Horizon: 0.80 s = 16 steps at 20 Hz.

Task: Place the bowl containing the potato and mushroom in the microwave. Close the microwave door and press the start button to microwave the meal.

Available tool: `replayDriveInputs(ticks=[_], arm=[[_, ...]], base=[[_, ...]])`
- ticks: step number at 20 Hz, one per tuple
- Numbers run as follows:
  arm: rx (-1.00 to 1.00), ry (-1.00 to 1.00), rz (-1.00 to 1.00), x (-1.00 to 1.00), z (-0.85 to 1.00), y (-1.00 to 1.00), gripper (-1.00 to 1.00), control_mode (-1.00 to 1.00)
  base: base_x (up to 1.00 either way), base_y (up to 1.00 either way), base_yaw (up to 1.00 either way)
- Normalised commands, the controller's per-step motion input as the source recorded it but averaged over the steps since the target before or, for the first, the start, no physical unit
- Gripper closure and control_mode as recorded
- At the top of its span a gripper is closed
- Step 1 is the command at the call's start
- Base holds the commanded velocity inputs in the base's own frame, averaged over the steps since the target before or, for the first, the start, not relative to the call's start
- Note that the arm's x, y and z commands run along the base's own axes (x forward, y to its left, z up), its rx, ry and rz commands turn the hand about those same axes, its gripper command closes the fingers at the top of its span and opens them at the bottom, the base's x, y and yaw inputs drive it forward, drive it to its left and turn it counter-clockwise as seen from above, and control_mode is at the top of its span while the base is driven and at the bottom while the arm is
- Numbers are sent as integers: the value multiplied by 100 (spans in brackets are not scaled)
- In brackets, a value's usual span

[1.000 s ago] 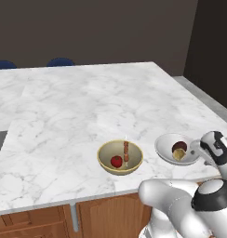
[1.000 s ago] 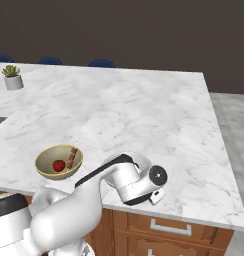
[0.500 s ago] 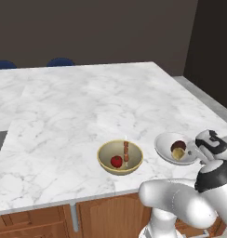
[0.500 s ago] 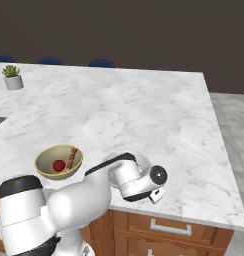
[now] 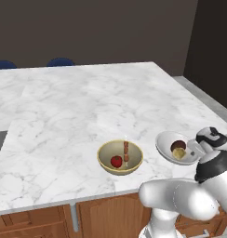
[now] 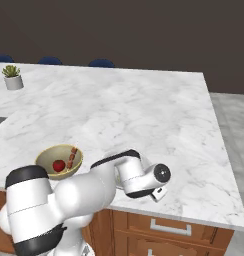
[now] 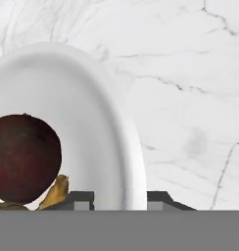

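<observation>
The task is at its very first step: the bowl [image 5: 173, 146] sits on the marble counter [image 5: 78, 102], close to the front edge, and nothing about it suggests it has been lifted. Seen from the left base camera, it lies at about 3 o'clock from the tan bowl [image 5: 120, 157] holding a red fruit and a skewer, the two near each other but not touching. Inside the white bowl, the mushroom [image 5: 178, 145] and the potato [image 5: 179, 153] rest side by side, the mushroom at about 6 o'clock from the potato. The gripper [image 7: 120, 198] has its two dark tips set either side of the bowl's rim at the bottom of the hand view, one tip inside the bowl and one outside over the marble; the jaws stand narrow around that rim, but whether they have actually pinched it cannot be told from these pictures. In the hand view the potato [image 7: 24, 158] fills the 9 o'clock side, with a sliver of mushroom [image 7: 54, 192] at its lower edge. Everything else is judged to remain: securing the grip, lifting the bowl without tipping the two loose pieces, carrying it to the microwave, setting it inside, shutting the door and pressing start.
</observation>
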Motion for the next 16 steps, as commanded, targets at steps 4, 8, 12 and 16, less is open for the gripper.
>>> replayDriveInputs(ticks=[4,8,12,16], arm=[[0,0,7,-1,12,3,100,-100],[-1,0,12,0,50,32,100,-100],[-6,-1,11,-7,66,66,100,-100],[-1,-3,6,-21,80,63,100,-100]], base=[[0,0,0],[0,0,0],[0,0,0],[0,0,0]])
